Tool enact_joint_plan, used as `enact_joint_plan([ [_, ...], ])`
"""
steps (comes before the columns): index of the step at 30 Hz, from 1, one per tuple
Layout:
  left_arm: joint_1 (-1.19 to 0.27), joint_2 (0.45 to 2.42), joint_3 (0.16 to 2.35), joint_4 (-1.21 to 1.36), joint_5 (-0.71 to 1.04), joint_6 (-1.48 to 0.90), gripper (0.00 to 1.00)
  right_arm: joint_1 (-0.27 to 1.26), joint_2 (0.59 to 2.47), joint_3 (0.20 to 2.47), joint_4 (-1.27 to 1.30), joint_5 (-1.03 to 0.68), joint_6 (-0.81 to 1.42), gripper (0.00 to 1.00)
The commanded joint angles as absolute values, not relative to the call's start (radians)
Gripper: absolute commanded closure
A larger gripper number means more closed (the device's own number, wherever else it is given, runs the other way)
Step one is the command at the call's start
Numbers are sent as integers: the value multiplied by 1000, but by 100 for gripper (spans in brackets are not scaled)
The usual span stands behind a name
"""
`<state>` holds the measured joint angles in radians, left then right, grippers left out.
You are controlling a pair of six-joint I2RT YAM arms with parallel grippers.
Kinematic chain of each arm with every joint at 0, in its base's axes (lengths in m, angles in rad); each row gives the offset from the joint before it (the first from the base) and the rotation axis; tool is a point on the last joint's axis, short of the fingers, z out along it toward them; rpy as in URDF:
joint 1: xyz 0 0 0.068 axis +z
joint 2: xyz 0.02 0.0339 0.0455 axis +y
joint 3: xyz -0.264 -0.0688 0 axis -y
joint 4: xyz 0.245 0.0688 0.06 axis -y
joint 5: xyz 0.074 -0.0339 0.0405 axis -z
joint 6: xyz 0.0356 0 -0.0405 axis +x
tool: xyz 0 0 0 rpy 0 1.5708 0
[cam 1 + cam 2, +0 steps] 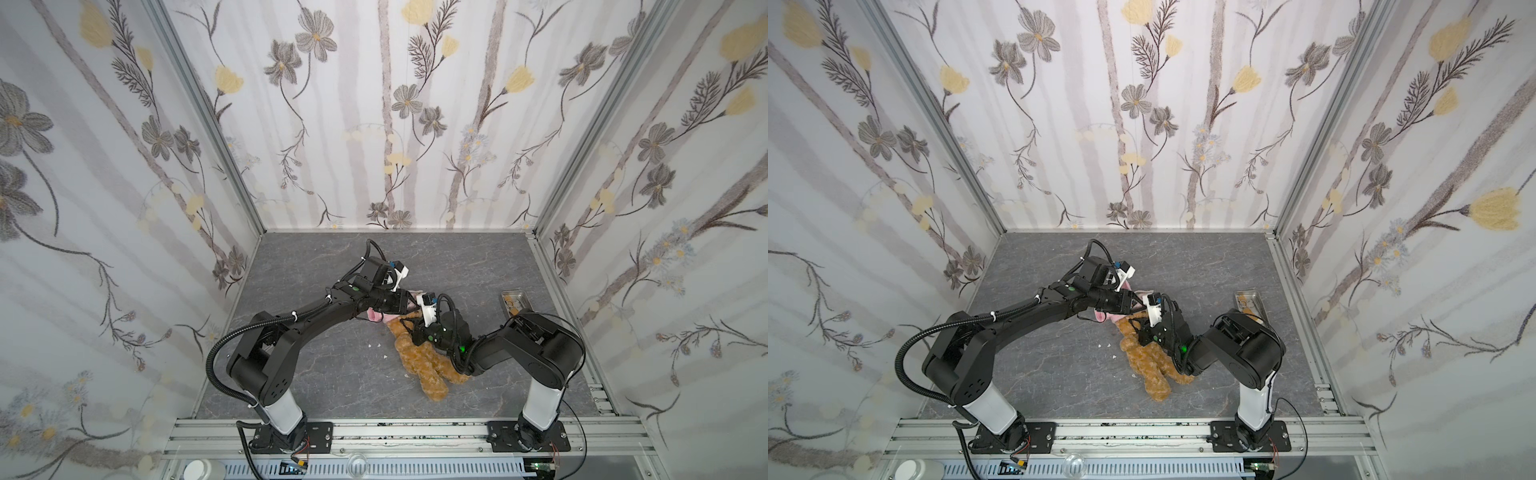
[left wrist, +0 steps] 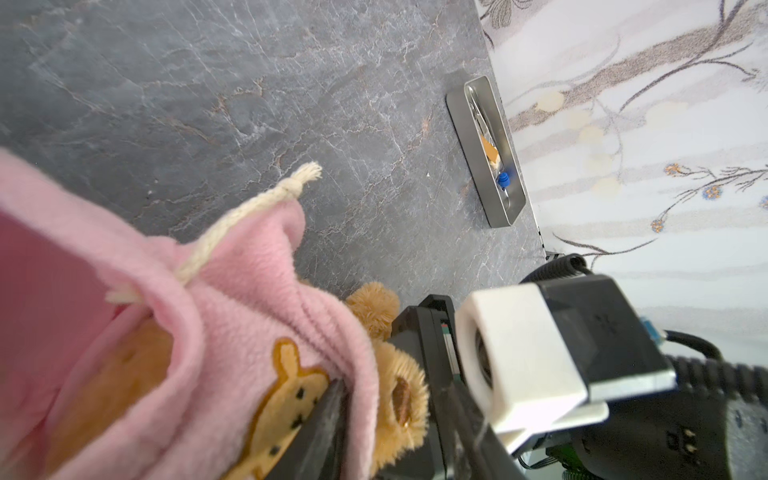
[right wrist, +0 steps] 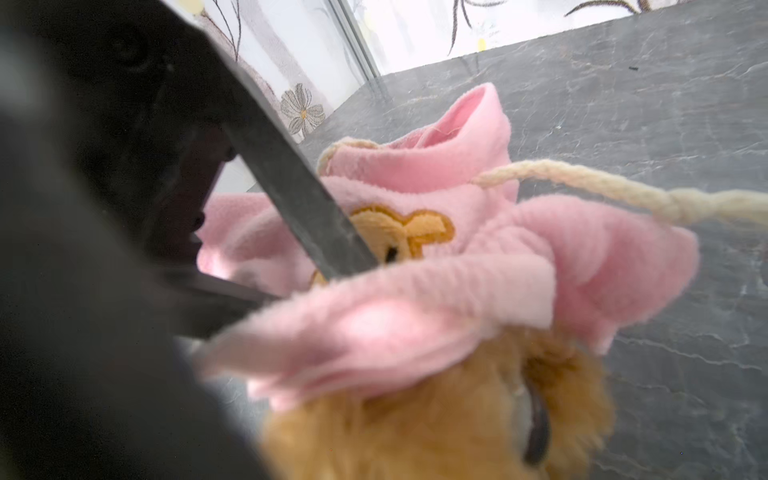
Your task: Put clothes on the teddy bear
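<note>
Bear [image 1: 424, 361] is laid on the table [image 1: 324, 374], right of centre, legs toward the near edge, head toward the far side under both pincers. Hoodie [image 2: 249, 299] is only draped over the top of the head. Snout and one eye are exposed; body and legs are bare.

Left gripper [image 1: 409, 306]: fingers [image 3: 299, 203] are seen spread, with the hoodie front caught between them and no squeeze visible.
Right gripper [image 1: 410, 332]: placed at the bear's neck, just beside the left one. Spread or pinched cannot be told, since the tips are hidden by fur and fabric.

Risks, as judged:
- Hoodie can be lost off the head once the left hold is given up; only friction on fur is left to hold it.
- If the left finger is backed out along the hem, the hoodie is likely dragged back with it, as fleece clings.
- Cord [image 2: 232, 224] is left dangling near the right wrist camera. A snag there would yank the hood sideways.
- Bear would be slid across the table if the hoodie is pulled while the right hold is weak.
- Pincers are crowded almost into contact, so a bump is possible on any sideways move.
- Tray [image 2: 467, 141] is placed far right, near the right elbow, and can be knocked by a swing.
</note>
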<state>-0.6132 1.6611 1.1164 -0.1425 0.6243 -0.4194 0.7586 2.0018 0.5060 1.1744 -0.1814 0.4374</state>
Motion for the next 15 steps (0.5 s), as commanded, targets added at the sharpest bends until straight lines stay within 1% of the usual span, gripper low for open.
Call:
enact_joint_plan([
  [1,-611,1630,1108,-103,668,-416,49,754,2002,508,1173,-164,430,82],
  [3,-606,1618,1099,-104,656,-414,44,752,2002,509,1168,-170,427,82],
  [8,-595,1612,1094,-104,641,-409,41,752,2003,506,1171,-175,425,83],
  [11,-587,1605,1089,-104,627,-407,41,753,1998,500,1170,-171,417,84],
  [15,-597,1623,1084,-104,692,-410,47,747,1990,501,1157,-173,394,85],
])
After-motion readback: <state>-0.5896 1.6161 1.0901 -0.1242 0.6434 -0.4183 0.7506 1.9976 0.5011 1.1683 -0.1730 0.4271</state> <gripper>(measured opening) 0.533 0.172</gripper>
